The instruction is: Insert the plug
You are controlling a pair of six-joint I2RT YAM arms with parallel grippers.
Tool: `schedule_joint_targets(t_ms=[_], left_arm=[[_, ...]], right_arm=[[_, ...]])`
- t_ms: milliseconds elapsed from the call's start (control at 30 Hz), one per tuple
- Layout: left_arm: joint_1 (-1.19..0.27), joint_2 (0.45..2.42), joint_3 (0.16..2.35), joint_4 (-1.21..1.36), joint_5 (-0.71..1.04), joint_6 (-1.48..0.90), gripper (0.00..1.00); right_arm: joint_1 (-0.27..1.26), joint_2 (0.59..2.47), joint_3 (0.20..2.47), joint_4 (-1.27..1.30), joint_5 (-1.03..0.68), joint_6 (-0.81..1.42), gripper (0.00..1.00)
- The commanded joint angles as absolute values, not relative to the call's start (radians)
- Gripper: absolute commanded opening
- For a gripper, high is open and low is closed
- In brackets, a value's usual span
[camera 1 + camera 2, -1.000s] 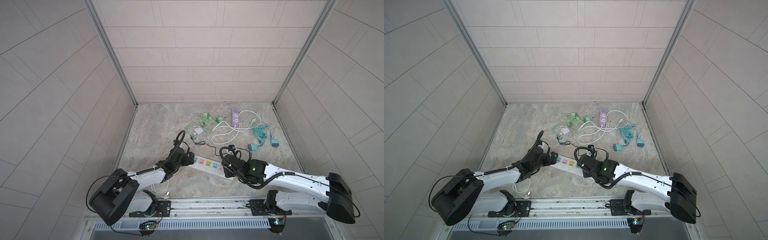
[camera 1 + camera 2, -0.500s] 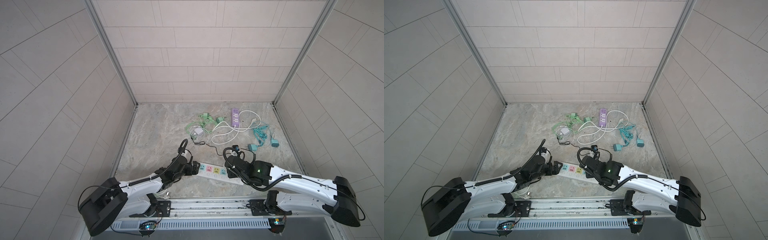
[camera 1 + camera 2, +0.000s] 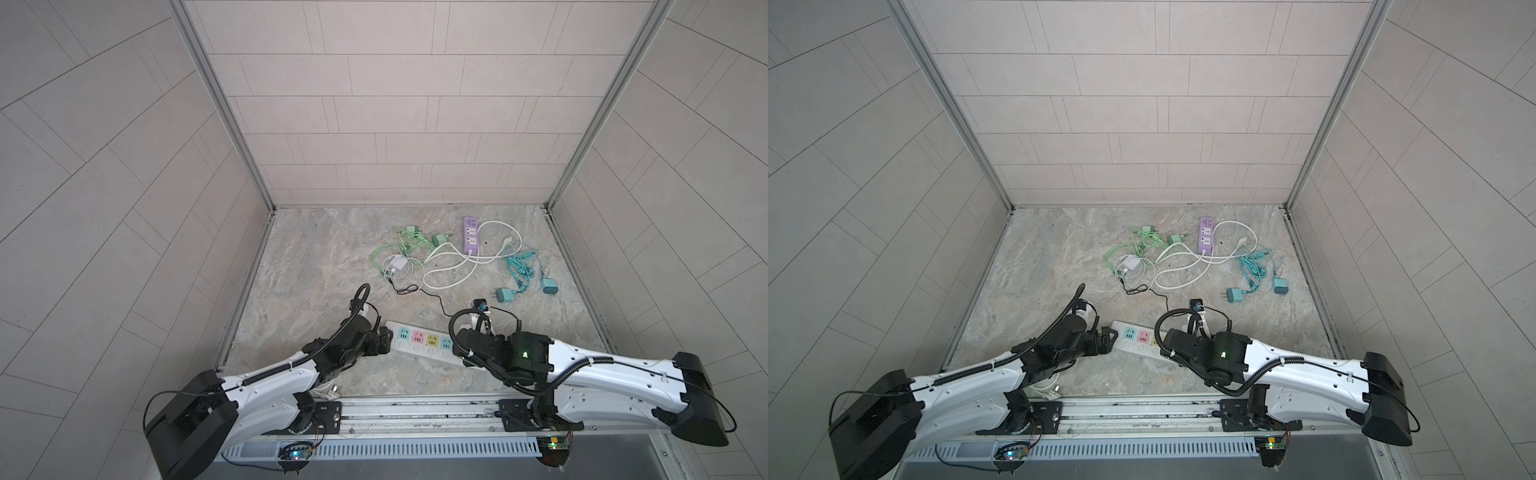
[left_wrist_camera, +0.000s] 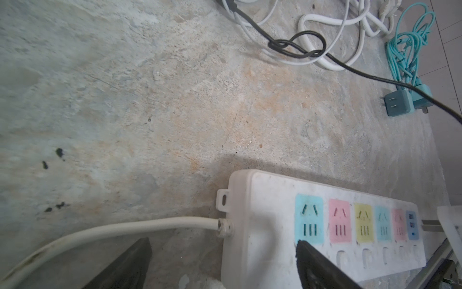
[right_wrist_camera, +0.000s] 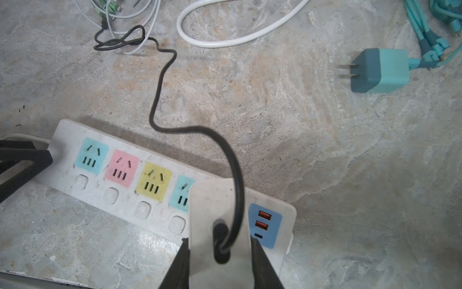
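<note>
The right gripper is clamped on the white plug, black cord trailing from it. It holds the plug directly over the power strip, just beside the blue USB block. From this claw the strip's long axis runs off toward the left gripper, spread wide and empty at the cord end; whether the prongs are in, I can't tell.

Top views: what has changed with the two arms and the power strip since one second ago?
Both arms came lower and nearer. The open left gripper now straddles the cable end of the white power strip; the right gripper carried the white plug down over its far outlets. Unchanged: the grip on the plug, the strip's place, the teal chargers behind.
</note>
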State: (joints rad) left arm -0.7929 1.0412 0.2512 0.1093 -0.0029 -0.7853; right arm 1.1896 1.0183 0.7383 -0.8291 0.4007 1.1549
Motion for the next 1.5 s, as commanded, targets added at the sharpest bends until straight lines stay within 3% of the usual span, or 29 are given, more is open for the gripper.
schedule_joint_targets(t_ms=[0, 933, 1467], left_arm=[[-0.797, 1.034, 0.256, 0.094, -0.021, -0.767, 0.96], [-0.798, 0.914, 0.222, 0.050, -0.025, -0.756, 0.96], [-0.797, 0.893, 0.211, 0.052, -0.070, -0.760, 0.96]], right_arm=[[1.213, 1.001, 0.732, -0.890, 0.472, 1.253, 0.17], [1.290, 1.115, 0.697, -0.876, 0.464, 1.469, 0.13], [1.293, 1.064, 0.687, -0.921, 0.462, 1.481, 0.10]])
